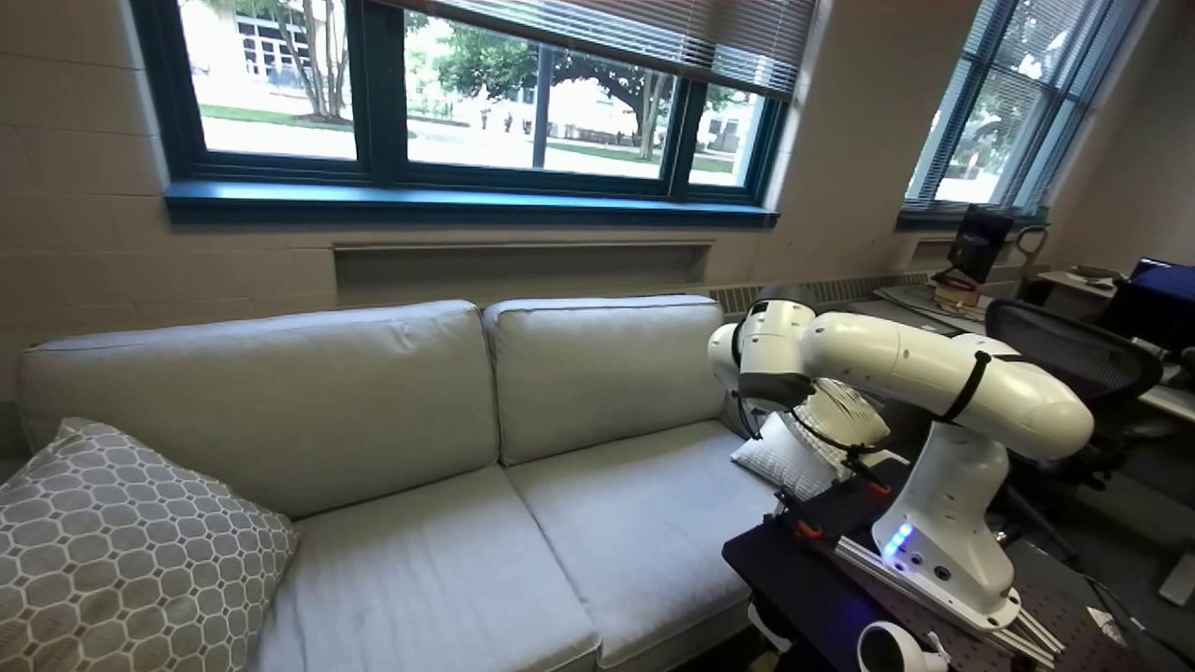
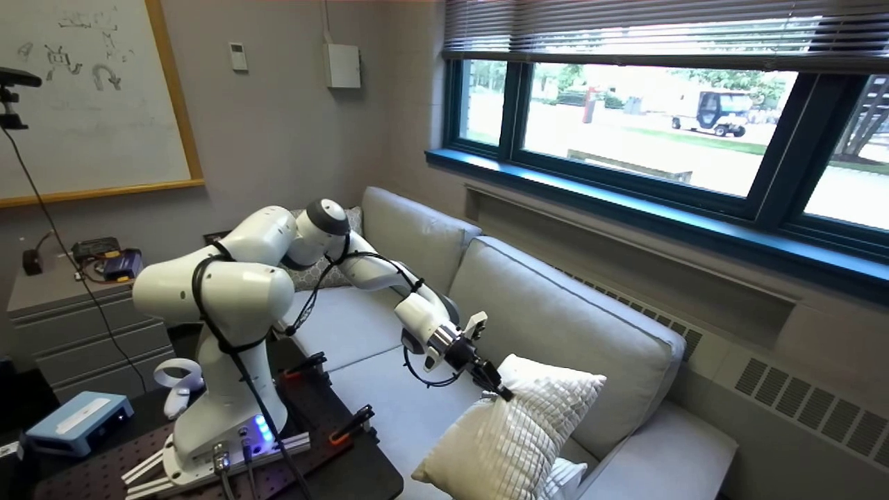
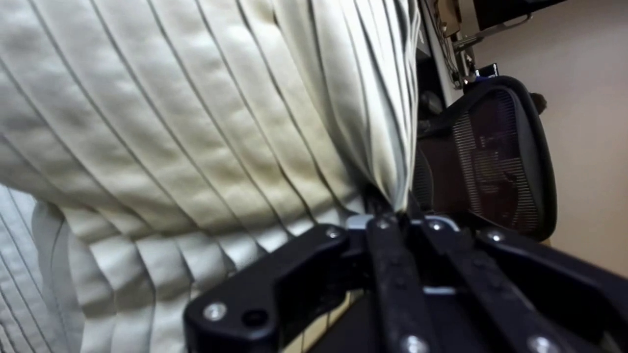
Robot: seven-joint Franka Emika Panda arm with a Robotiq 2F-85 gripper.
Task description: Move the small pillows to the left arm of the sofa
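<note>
Operator: What was the layout around the Robotiq gripper in an exterior view?

Technician: The Panda base stood at 9 o'clock. The jaws clenched a fold of the pleated off-white pillow, tilted at 6 o'clock.

Operator: And further right?

Technician: At 5 o'clock, partly hidden, lay the second small pillow; at 4 o'clock, the padded armrest of the sofa.
</note>
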